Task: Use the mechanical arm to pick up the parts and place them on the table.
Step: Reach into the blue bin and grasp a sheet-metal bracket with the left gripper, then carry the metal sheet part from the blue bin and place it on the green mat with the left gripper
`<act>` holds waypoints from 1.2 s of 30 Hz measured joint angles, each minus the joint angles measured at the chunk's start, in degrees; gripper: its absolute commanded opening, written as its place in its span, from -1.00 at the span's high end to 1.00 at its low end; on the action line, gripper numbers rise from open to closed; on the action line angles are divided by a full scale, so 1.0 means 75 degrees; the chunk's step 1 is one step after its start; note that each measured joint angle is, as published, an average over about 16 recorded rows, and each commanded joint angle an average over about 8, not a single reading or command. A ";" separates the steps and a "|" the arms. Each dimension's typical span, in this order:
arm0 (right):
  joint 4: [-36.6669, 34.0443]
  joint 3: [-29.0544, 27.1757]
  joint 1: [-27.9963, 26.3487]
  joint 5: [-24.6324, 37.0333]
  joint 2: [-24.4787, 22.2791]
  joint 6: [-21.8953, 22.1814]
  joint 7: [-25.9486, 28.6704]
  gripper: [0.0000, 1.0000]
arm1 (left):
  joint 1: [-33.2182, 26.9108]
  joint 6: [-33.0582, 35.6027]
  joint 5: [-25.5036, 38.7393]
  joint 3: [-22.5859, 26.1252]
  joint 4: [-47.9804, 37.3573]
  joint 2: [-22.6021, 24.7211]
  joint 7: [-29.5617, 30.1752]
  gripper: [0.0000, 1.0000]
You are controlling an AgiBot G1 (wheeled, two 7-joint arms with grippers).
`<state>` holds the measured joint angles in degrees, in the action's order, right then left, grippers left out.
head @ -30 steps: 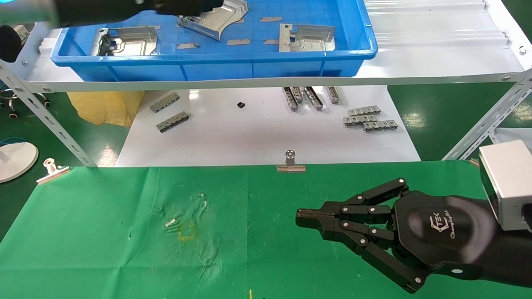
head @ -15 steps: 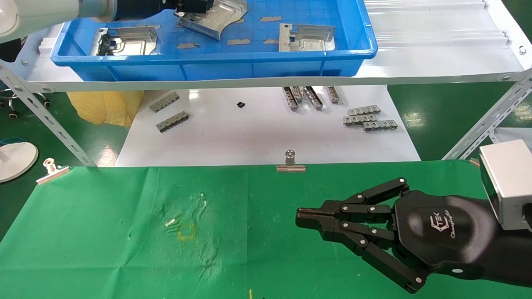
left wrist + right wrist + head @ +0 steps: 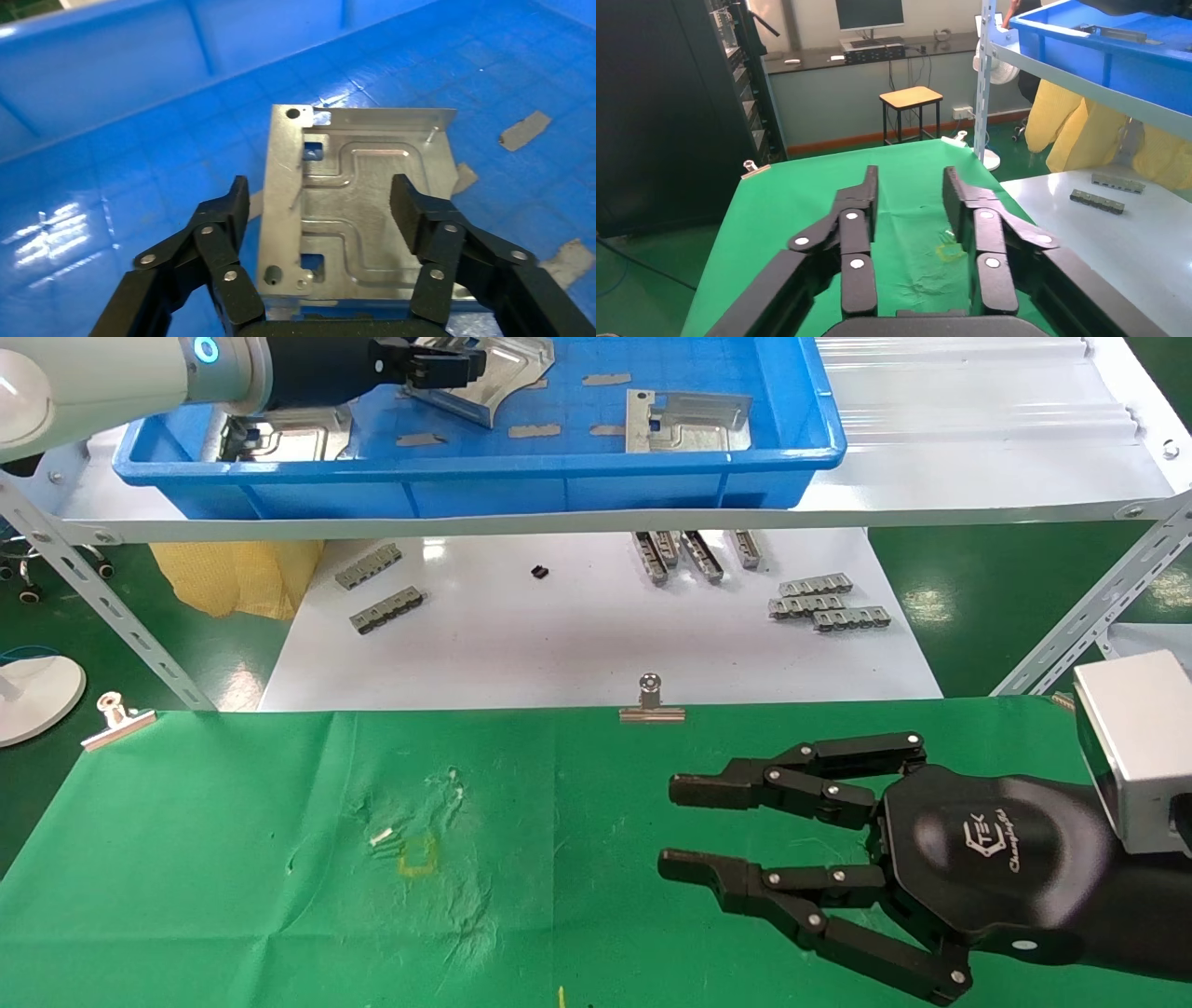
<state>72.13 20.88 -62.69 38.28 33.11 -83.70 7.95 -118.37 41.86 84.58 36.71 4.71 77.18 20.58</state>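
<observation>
My left arm point(image 3: 112, 370), white with a glowing blue ring, reaches into the blue bin point(image 3: 484, 477) on the shelf. My left gripper point(image 3: 438, 365) is open and empty just above a shiny silver part point(image 3: 503, 379). In the left wrist view the gripper point(image 3: 323, 207) hovers over that part point(image 3: 358, 196), one finger point(image 3: 235, 207) beside its flanged edge and the other over the plate. Two more parts point(image 3: 684, 421) point(image 3: 298, 439) lie in the bin. My right gripper point(image 3: 684, 826) point(image 3: 909, 189) is open and empty above the green table point(image 3: 233, 859).
Thin grey slips point(image 3: 535, 430) lie on the bin floor. Small grey notched strips point(image 3: 829, 603) point(image 3: 382, 589) lie on the white board point(image 3: 559, 645) under the shelf. Binder clips point(image 3: 652, 700) point(image 3: 116, 719) hold the cloth's far edge. Slanted shelf struts point(image 3: 102, 607) point(image 3: 1090, 617) stand at both sides.
My right gripper has opened from shut. My left arm has come further into view over the bin, its gripper still above the same part.
</observation>
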 measured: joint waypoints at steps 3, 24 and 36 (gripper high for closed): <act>0.0000 0.0000 0.0000 0.0000 0.0000 0.0000 0.0000 -1.00 | 0.0006 0.0085 -0.0024 0.0008 -0.0028 -0.0011 0.0062 1.00; 0.0000 0.0001 0.0000 -0.0001 -0.0001 0.0001 -0.0001 -1.00 | 0.0070 0.0426 -0.0722 -0.0406 0.0021 -0.0328 -0.0544 1.00; 0.0000 0.0002 -0.0001 -0.0001 -0.0001 0.0001 -0.0001 -1.00 | 0.0320 0.2528 -0.1799 -0.1112 0.0380 -0.1411 -0.1937 1.00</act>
<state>72.13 20.90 -62.69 38.27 33.11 -83.69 7.95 -115.97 60.82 71.09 28.38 7.56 66.59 6.05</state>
